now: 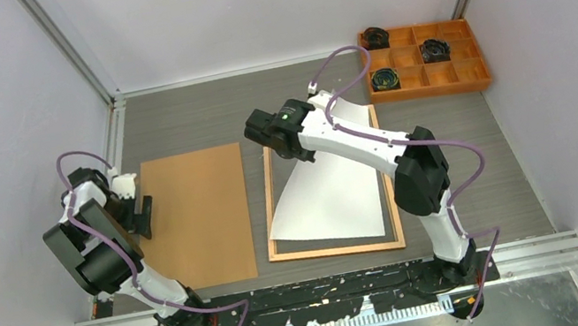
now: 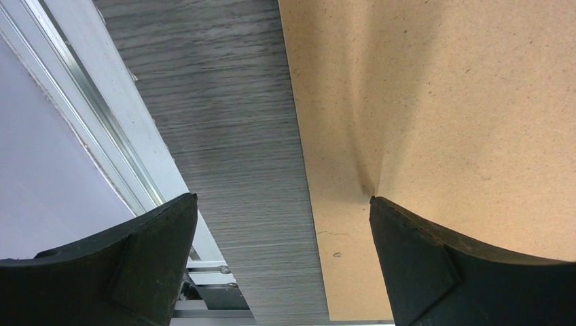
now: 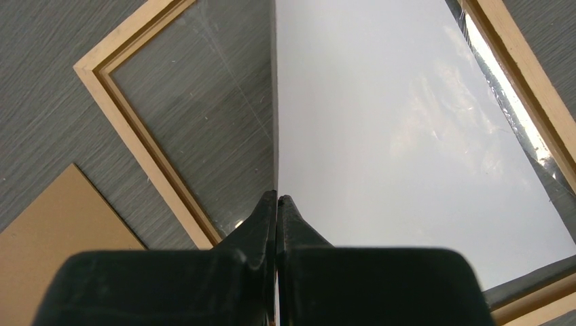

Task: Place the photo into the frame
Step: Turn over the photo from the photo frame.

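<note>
The photo [image 1: 336,195] shows only its plain white back; it curves up from the frame [image 1: 268,193], its near edge resting inside it. My right gripper [image 1: 273,134] is shut on the photo's far left edge and holds that side lifted. In the right wrist view the shut jaws pinch the white sheet [image 3: 407,136] edge-on above the frame's clear pane and its wooden corner [image 3: 109,75]. My left gripper [image 1: 144,215] is open and empty at the left edge of the brown backing board [image 1: 196,215], one finger [image 2: 435,258] over the board [image 2: 441,102].
An orange compartment tray [image 1: 467,73] with several dark rolls stands at the back right. Side walls and aluminium rails [image 1: 111,114] bound the grey table [image 1: 196,116]. A corner of the backing board shows in the right wrist view [image 3: 54,238].
</note>
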`<state>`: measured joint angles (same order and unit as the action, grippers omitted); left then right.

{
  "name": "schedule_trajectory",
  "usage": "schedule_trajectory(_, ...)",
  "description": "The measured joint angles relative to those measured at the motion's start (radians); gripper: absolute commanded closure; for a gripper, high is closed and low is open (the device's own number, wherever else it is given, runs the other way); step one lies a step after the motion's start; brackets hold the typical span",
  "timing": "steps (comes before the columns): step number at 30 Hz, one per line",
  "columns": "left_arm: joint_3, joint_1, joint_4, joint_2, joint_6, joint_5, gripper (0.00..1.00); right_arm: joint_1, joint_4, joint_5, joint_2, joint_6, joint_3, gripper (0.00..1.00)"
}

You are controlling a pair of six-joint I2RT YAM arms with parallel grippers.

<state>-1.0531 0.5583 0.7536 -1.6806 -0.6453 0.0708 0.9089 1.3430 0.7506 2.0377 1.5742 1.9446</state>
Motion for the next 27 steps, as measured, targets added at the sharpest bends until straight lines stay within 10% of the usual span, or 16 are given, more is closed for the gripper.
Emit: schedule_trajectory(27, 0.013, -0.001, -0.012, 0.000, -0.014, -0.007, 0.00, 0.059, 0.044, 0.003, -0.100, -0.001, -0.104, 0.99)
